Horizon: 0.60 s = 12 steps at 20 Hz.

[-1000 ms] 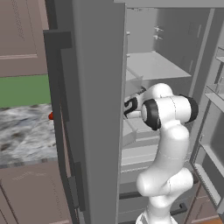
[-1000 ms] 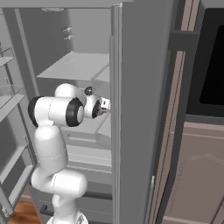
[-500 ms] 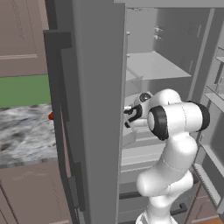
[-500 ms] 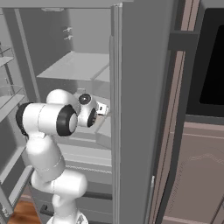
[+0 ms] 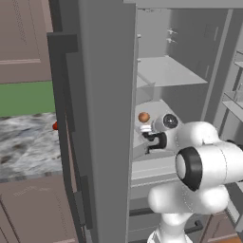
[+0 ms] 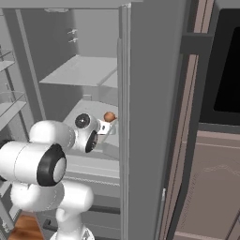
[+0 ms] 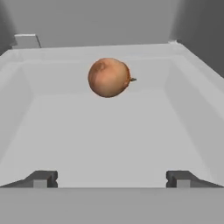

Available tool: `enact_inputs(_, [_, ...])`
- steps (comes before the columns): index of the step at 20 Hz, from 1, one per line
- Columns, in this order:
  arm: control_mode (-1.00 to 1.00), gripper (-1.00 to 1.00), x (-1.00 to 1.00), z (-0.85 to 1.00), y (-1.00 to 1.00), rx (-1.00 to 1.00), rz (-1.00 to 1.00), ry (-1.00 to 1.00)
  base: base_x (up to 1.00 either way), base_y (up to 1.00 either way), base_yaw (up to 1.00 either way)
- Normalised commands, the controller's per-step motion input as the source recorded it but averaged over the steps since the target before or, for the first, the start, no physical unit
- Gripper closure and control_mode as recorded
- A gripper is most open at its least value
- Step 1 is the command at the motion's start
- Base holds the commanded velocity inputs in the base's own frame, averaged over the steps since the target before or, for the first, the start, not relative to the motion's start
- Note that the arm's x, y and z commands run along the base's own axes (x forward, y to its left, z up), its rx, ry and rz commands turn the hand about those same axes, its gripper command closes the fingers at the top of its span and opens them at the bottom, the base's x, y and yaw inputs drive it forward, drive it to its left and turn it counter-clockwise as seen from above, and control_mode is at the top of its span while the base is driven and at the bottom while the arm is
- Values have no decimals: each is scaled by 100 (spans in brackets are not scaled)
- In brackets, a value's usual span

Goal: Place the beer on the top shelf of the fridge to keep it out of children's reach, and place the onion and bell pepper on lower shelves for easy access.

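The onion (image 7: pixel 109 77), a round orange-tan ball, lies in the tray-like lower shelf (image 7: pixel 109 140) of the fridge (image 5: pixel 104 118). My gripper (image 7: pixel 112 178) is open and holds nothing, its dark fingertips (image 7: pixel 41 178) well short of the onion. From the base, the onion (image 5: pixel 144 117) sits just beyond the gripper (image 5: pixel 145 127) inside the fridge; the onion (image 6: pixel 109 116) and gripper (image 6: pixel 107 125) stand the same way from the right. The top shelf (image 5: pixel 161 71) above is bare. The red bell pepper (image 5: pixel 55 126) peeks out on the counter behind the fridge door. The beer is out of view.
The thick grey fridge door (image 5: pixel 71 142) stands open at the left, with a marble counter (image 5: pixel 23 142) behind it. Narrow door racks (image 6: pixel 9 105) line the other door. Brown cupboards and a dark oven front (image 6: pixel 227 61) flank the fridge.
The jaws have spread wide and let go of the onion, which now lies in the tray. The hand has drawn back from it and the elbow has swung lower.
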Motion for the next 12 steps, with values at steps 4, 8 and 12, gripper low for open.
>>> enact_inputs(4, [-100, -100, -100, 100, -14, 0, 0, 1, 0, 0, 0])
enact_inputs(8, [-100, -100, -93, 100, -1, 0, 0, 13, 0, 0, 0])
enact_inputs(12, [-100, -100, -92, 100, 0, -1, 3, 21, 0, 0, 0])
